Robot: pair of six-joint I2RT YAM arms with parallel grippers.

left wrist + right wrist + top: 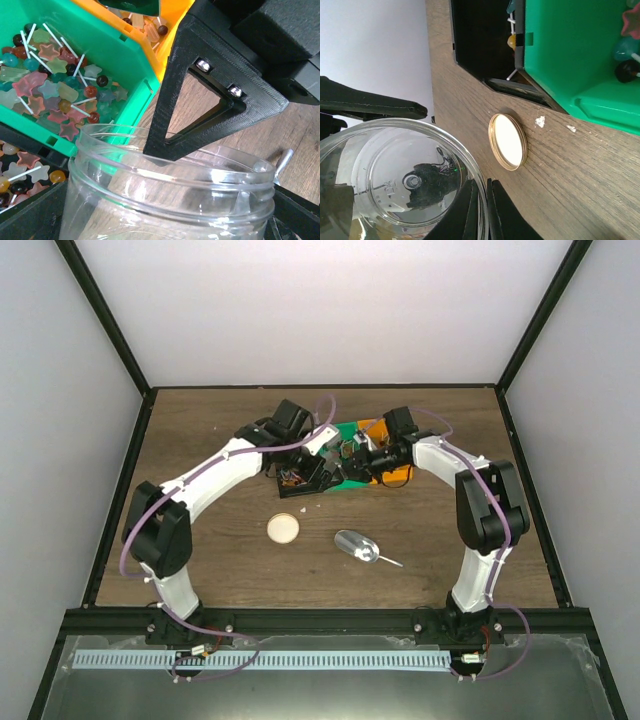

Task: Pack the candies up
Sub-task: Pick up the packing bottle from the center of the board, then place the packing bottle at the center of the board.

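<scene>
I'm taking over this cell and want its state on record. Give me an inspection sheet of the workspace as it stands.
Surface: wooden table; white crumbs near the green bin.
Job's things: candies in the green bin, orange bin and black bin; clear jar open, no candies seen inside.
Clutter: round lid and metal scoop lying loose on the table.
Grippers: right gripper shut on the jar's rim; left gripper open, jaws wide around the jar.
Cables: purple cables loop along both arms; no snag seen.
Surroundings: white walls, black frame; nothing else seen.
</scene>
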